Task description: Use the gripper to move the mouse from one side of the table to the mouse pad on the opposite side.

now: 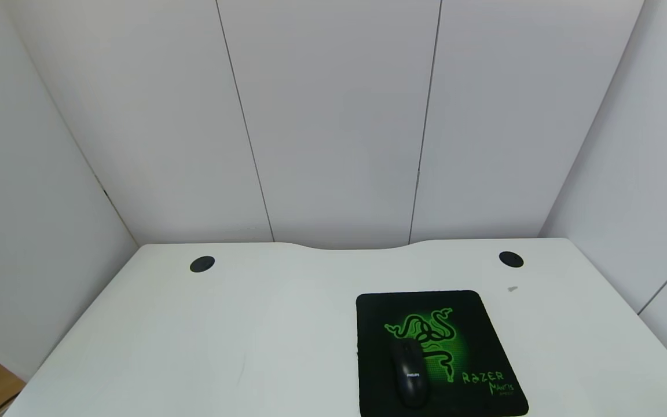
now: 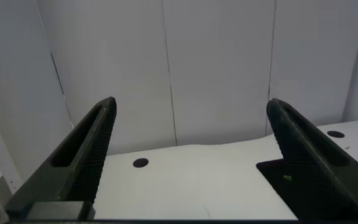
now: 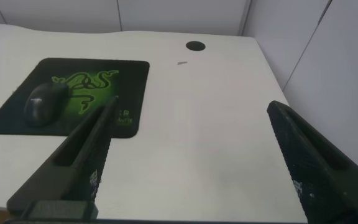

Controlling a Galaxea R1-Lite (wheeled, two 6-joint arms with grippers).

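Note:
The black mouse (image 1: 409, 372) lies on the black mouse pad (image 1: 472, 324) with the green snake logo, on the right half of the white table (image 1: 252, 336). The mouse also shows on the pad in the right wrist view (image 3: 45, 103). Neither arm shows in the head view. My left gripper (image 2: 191, 109) is open and empty, held above the table's near left side. My right gripper (image 3: 191, 112) is open and empty, above bare table to the right of the pad (image 3: 129, 74). A corner of the pad shows in the left wrist view (image 2: 275, 171).
Two round black grommets sit near the far edge, one at the left (image 1: 202, 264) and one at the right (image 1: 510, 259). A small grey speck (image 1: 512, 288) lies near the right grommet. White wall panels enclose the table at the back and sides.

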